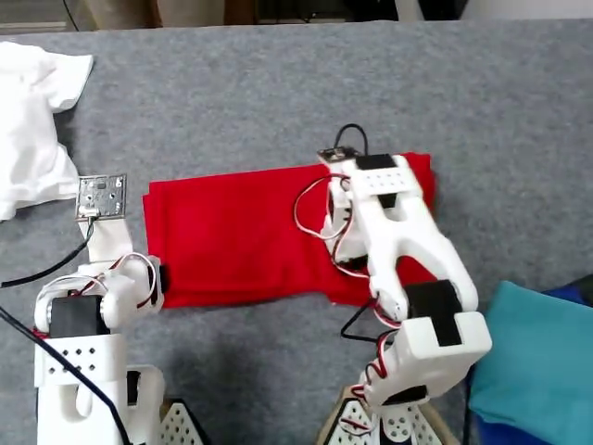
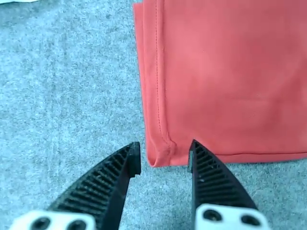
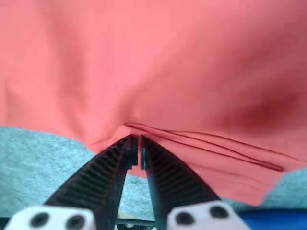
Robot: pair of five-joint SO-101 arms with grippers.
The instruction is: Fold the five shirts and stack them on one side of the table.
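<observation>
Risk: red shirt may slip and bunch up | right gripper pinches only a thin fold | left gripper open at the corner, holds nothing

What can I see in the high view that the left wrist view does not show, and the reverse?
High view adds: a white shirt at the far left, a teal shirt at the near right, and the right arm over the right end of the red shirt. Left wrist view adds: the left tool, open astride the red shirt's corner, and the hem seam. Shared: the red shirt and the grey table.
</observation>
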